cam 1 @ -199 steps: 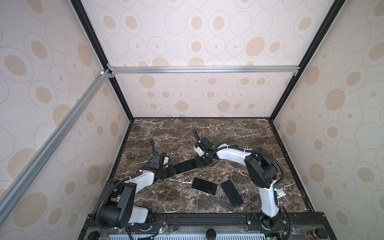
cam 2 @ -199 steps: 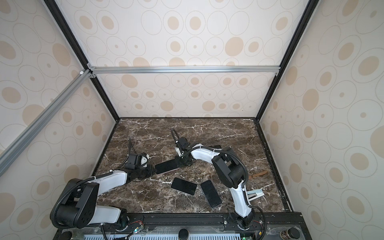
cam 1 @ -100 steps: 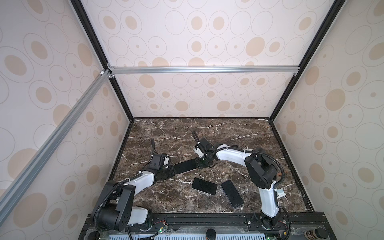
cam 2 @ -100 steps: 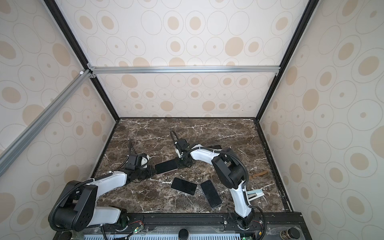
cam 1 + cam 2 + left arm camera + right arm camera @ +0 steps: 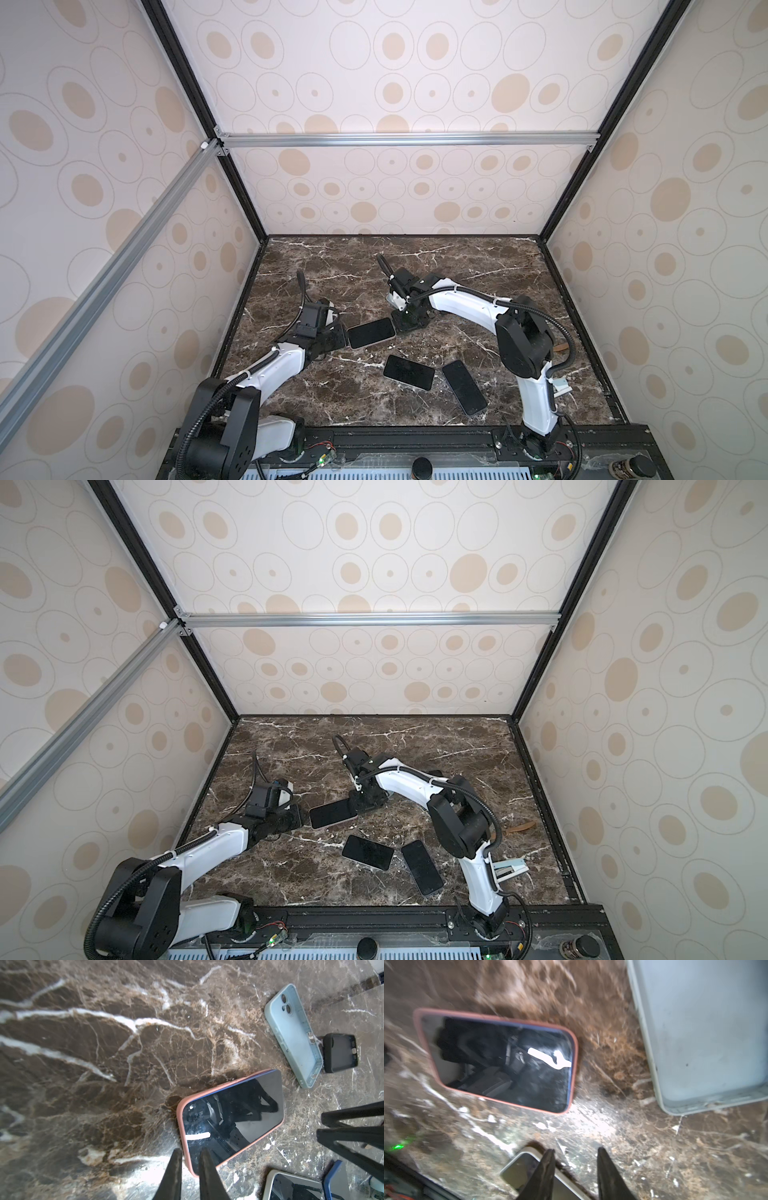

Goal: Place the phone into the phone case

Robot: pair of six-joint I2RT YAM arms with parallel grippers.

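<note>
The phone (image 5: pixel 370 332) (image 5: pixel 332 812) lies screen up on the marble, seated in a pink phone case (image 5: pixel 232 1118) (image 5: pixel 500 1064). My left gripper (image 5: pixel 344 333) (image 5: pixel 190 1150) is at its left end, open only a little, one finger outside the pink rim and one over the screen. My right gripper (image 5: pixel 405 326) (image 5: pixel 576 1150) is open just off the phone's right end, with nothing between its fingers. Its black fingers (image 5: pixel 353 1114) show in the left wrist view.
An empty light blue case (image 5: pixel 291 1036) (image 5: pixel 695 1032) and a small black case (image 5: pixel 340 1053) lie beyond the phone, under the right arm. Two more phones (image 5: pixel 408 372) (image 5: pixel 464 387) lie nearer the front. A wooden stick (image 5: pixel 521 825) lies at the right.
The right gripper has opened and drawn slightly back from the phone's right end. The left jaws have parted a little at the left end. The phone has stayed in place.
</note>
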